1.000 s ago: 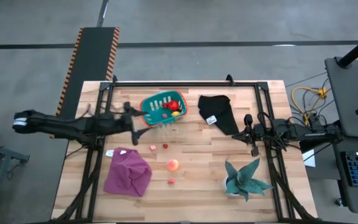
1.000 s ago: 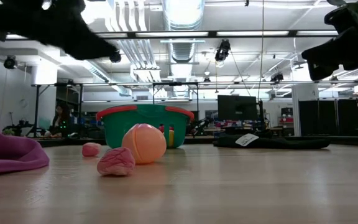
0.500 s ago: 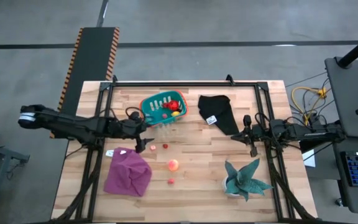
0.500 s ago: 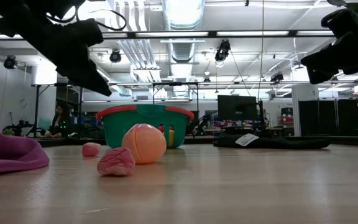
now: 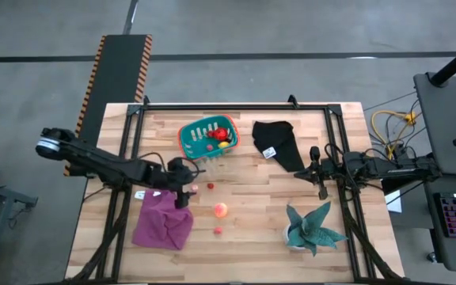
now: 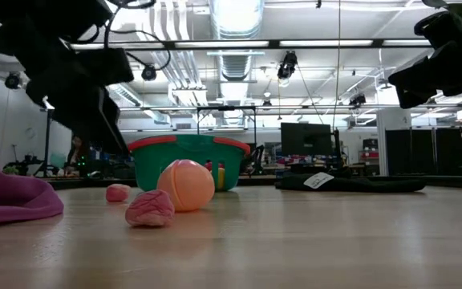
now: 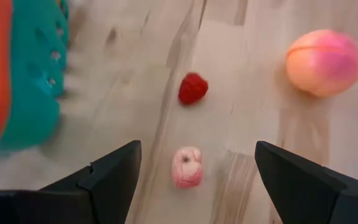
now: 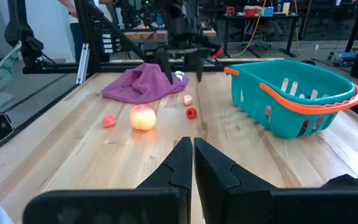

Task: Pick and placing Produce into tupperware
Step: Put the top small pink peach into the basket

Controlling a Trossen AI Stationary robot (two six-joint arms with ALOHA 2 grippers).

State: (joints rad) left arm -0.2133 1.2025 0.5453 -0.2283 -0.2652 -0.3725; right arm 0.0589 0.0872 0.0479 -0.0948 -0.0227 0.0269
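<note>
While the left gripper (image 5: 183, 192) was held over the table with its jaws spread wide and nothing between them, a small pale-pink lumpy piece of produce (image 7: 187, 167) was seen lying directly below the gap. A small red berry-like piece (image 7: 192, 88) lay just beyond it, and a round orange-pink peach (image 7: 324, 61) was found well apart, at about 4 o'clock from the gripper in the overhead view. A second pink piece (image 5: 218, 230) lay at 6 o'clock of the peach. The tupperware (image 5: 190, 143), a teal basket with an orange-red rim and pale slotted ribs, was placed at 12 o'clock of the gripper, with red and yellow pieces (image 5: 221, 136) inside. The right gripper (image 5: 321, 188) was parked at the table's 3 o'clock side, jaws clenched together on nothing.
</note>
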